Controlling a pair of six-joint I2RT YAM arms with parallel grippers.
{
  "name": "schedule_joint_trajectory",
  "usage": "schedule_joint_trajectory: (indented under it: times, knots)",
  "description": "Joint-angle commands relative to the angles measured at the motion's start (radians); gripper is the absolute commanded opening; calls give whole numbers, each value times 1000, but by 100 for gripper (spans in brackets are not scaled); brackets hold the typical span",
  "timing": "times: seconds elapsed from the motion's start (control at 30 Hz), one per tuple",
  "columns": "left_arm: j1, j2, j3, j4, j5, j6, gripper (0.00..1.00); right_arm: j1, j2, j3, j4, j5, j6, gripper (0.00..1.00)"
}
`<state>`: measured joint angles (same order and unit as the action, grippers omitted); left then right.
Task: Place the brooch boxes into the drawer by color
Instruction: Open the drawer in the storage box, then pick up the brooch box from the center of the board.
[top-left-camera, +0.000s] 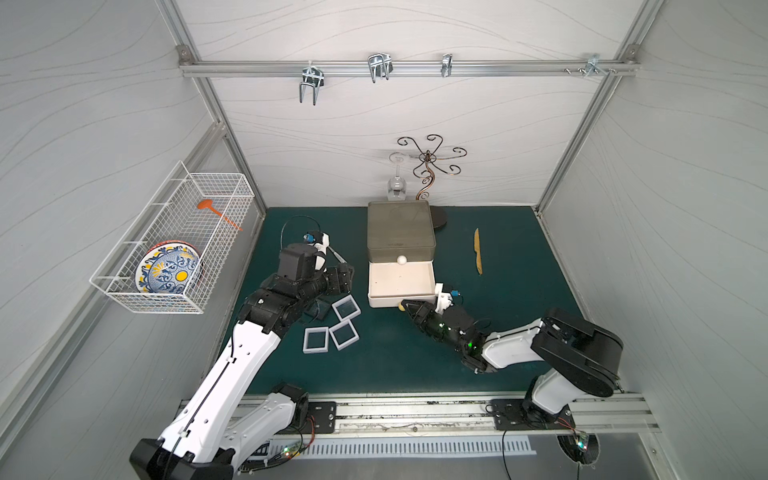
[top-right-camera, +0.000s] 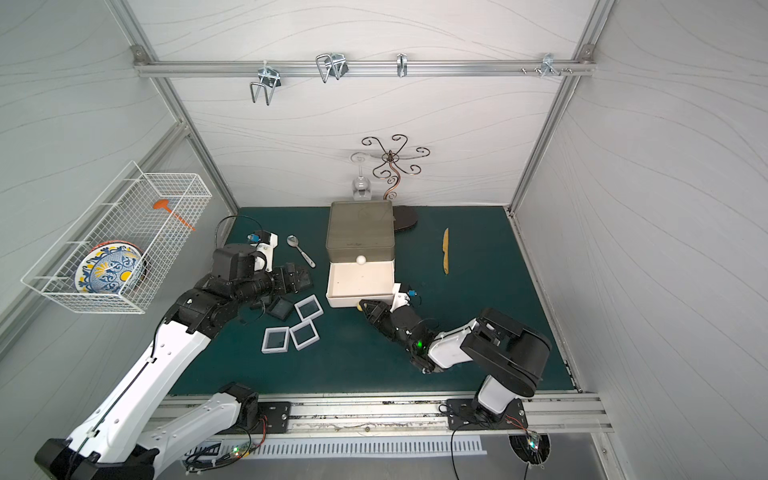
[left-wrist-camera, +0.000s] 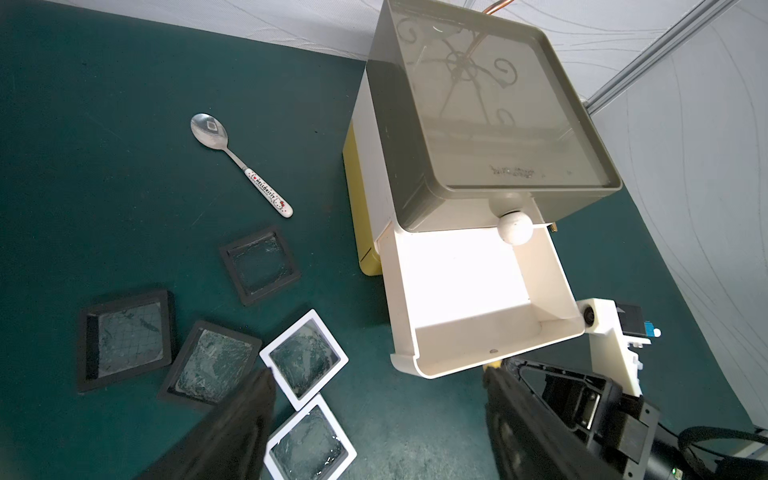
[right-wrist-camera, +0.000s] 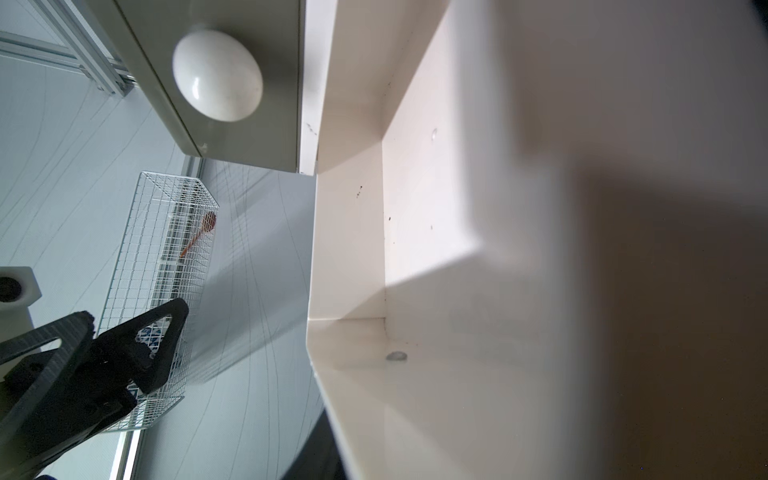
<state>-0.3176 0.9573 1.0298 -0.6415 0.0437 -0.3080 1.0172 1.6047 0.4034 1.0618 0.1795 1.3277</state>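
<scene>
Our left gripper (left-wrist-camera: 378, 376) hangs spread wide above three white brooch boxes (top-left-camera: 346, 308) and three black brooch boxes (left-wrist-camera: 259, 266) toward the desk's (top-left-camera: 498, 353) left edge. Our right gripper (top-left-camera: 409, 308) clamps the yellow knob (top-left-camera: 402, 306) of the open white tier (top-left-camera: 397, 280) — one drawer (top-left-camera: 401, 232), at the back edge.

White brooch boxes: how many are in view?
3, on the mat left of the open white drawer: far box closest to it, middle box and left box nearer the robot's base. More may hide beneath the left arm.
</scene>
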Motion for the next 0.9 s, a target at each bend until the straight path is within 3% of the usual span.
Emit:
schedule_joint_trajectory:
  times: [0.0, 0.17, 0.3, 0.5, 0.57, 0.77, 0.87]
  knots:
    - [33, 0, 29, -3, -22, -15, 83, 35, -5, -26, -75, -67, -12, 28]
    - [140, 12, 17, -31, 43, -51, 83, 58, -27, -29, -112, -65, -24, 30]
    - [192, 45, 23, -60, 62, -52, 83, 60, -57, -33, -134, -56, -53, 62]
    - [267, 124, 68, -129, 90, -59, 83, 59, -228, -35, -300, 16, -176, 94]
    - [297, 152, 88, -155, 82, -57, 83, 61, -329, -23, -401, 42, -258, 99]
    - [451, 319, 155, -275, 78, -45, 83, 54, -710, 98, -848, 231, -568, 99]
    - [491, 406, 184, -298, 64, -49, 82, -25, -808, 199, -1007, 222, -700, 97]
